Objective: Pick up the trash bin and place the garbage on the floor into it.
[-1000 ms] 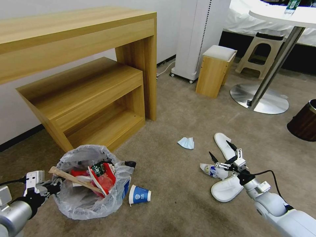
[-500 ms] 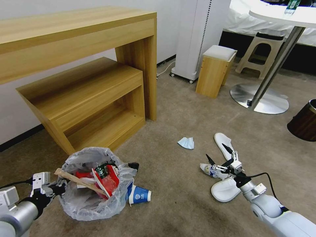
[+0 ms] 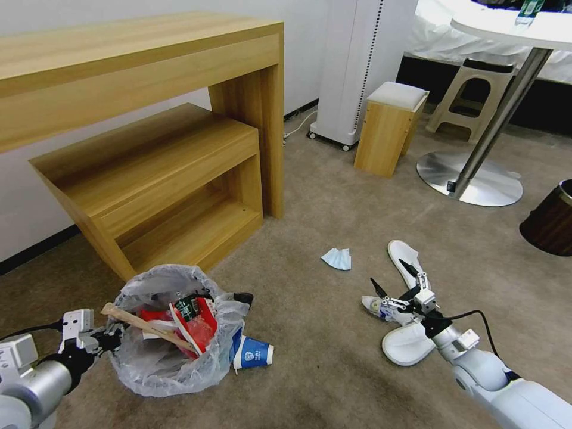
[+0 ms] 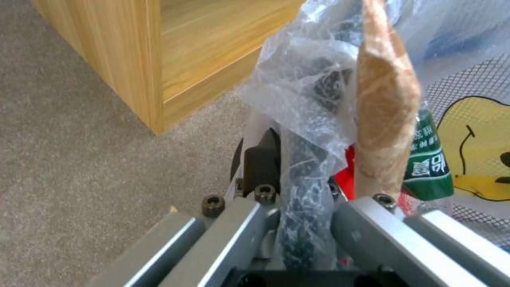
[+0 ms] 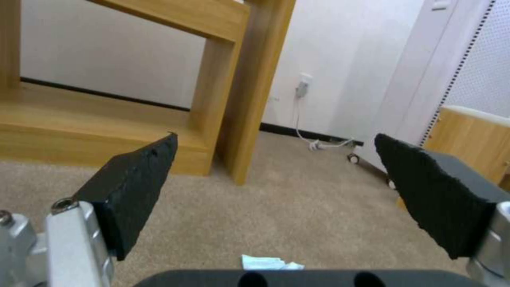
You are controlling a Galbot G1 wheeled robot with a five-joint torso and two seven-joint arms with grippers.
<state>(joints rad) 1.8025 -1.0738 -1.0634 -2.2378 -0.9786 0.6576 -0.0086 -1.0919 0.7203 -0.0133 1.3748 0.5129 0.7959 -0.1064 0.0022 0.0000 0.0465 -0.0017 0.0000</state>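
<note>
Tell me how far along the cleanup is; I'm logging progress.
Done: red wrappers and a wooden stick sit in the clear plastic-lined bin, gripped by the left hand. In hand: open right hand over white slippers. Left: blue paper cup, light-blue mask.

Crinkly clear plastic trash bin (image 3: 170,363) liner

Right gripper (image 5: 276,195): two black ribbed pads (image 5: 135,187) stood wide apart on metal mounts, nothing between them. Beyond them lay the floor (image 5: 276,211) of beige carpet, with a light-blue mask (image 5: 268,263) low between the pads. Behind stood a wooden desk (image 5: 239,79) with a low shelf, a white wall with a plugged-in cable (image 5: 305,119), a white wheeled unit (image 5: 425,71) and a wooden stool (image 5: 467,135).
</note>
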